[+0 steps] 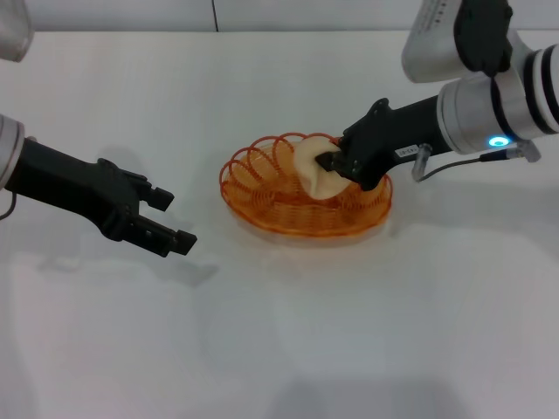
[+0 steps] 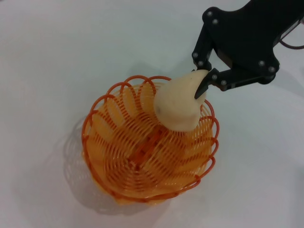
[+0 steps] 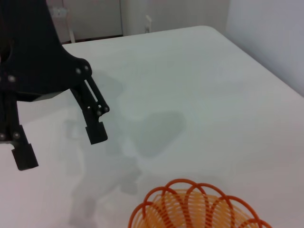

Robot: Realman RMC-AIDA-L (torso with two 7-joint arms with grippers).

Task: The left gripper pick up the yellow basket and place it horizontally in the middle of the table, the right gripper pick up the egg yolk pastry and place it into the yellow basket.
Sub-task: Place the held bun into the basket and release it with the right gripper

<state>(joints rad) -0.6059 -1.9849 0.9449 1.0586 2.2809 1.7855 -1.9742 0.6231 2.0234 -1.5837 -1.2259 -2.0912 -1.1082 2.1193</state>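
Right gripper (image 1: 334, 170) fingers clamped, left gripper (image 1: 177, 220) fingers spread.

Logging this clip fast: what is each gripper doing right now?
Left gripper: open, empty, beside the yellow basket.
Right gripper: shut on the egg yolk pastry, over the basket.

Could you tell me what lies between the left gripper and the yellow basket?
Bare white table, seen in the head view, separates the open black left gripper from the orange-yellow wire basket, where the right gripper holds the cream pastry.
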